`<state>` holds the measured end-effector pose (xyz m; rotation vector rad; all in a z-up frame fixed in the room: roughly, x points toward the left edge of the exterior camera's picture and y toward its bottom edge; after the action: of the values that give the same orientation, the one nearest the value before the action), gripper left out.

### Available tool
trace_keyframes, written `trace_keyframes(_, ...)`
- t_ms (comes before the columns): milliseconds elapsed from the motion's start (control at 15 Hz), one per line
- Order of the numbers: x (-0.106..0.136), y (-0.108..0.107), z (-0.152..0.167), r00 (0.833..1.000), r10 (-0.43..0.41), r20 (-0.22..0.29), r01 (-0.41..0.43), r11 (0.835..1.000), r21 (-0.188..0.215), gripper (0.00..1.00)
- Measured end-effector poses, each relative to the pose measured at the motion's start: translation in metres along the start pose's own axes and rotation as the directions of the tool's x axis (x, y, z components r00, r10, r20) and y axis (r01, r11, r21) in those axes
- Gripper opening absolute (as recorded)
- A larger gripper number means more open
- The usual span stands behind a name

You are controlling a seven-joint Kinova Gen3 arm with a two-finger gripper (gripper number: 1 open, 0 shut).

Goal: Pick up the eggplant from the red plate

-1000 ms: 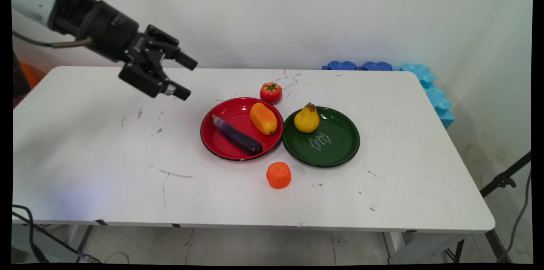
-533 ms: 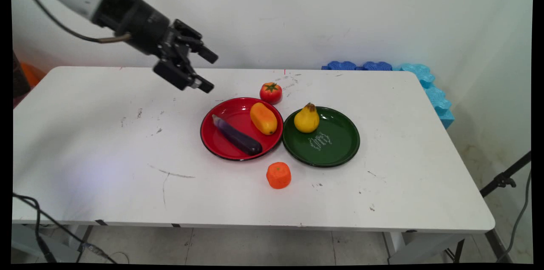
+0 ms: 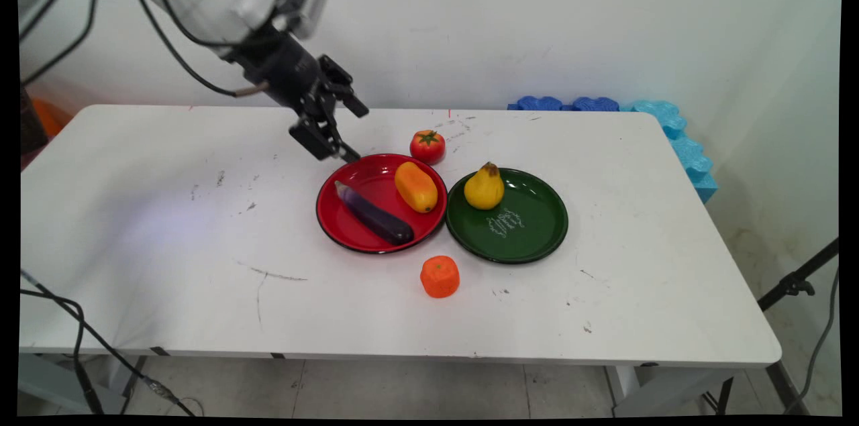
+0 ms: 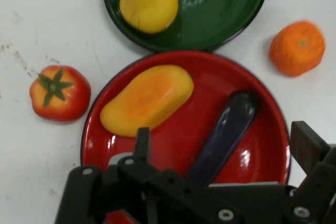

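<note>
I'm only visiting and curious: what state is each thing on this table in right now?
gripper: open, empty, above the red plate's far-left rim
red plate: holds eggplant and mango
green plate: holds upright pear
tomato: on the table
orange: on the table

Eggplant and mango on left plate, pear on right plate
</note>
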<state>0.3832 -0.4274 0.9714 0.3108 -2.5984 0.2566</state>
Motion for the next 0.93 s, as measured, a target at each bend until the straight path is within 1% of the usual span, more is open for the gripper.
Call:
trace_keyframes(133,-0.002,-0.004,0.021,0.998,0.047,0.045,-0.046,0.999,-0.018,1.0)
trace_keyframes(200,-0.004,-0.006,0.033,0.995,0.078,0.067,-0.076,0.997,-0.034,1.0)
trace_keyframes(267,-0.005,-0.006,0.039,0.992,0.096,0.078,-0.093,0.995,-0.043,1.0)
trace_keyframes(467,-0.01,-0.007,0.065,0.978,0.169,0.119,-0.16,0.983,-0.086,1.0)
trace_keyframes(733,-0.021,-0.006,0.104,0.952,0.257,0.168,-0.234,0.961,-0.146,1.0)
trace_keyframes(933,-0.025,-0.007,0.124,0.938,0.292,0.186,-0.262,0.95,-0.169,1.0)
